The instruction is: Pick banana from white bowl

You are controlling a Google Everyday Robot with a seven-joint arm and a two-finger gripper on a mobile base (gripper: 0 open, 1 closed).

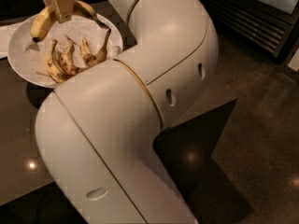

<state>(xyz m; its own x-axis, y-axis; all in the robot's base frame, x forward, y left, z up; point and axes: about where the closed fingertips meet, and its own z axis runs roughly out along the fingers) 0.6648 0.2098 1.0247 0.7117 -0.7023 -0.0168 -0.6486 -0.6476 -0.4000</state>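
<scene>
The white bowl (18,55) stands on the dark table at the top left, lined with crumpled white paper. Several small brown-spotted bananas (70,57) lie in it. The banana (41,22), long, curved and clean yellow with a dark tip, hangs crosswise over the bowl. My gripper (61,7) is at the top left, above the bowl, and is shut on the banana's middle. The banana's stem end points right toward my arm.
My large white arm (140,101) fills the middle of the view and hides much of the table (18,125). A dark cabinet with slats (261,17) stands at the top right. The floor (261,139) lies to the right of the table's edge.
</scene>
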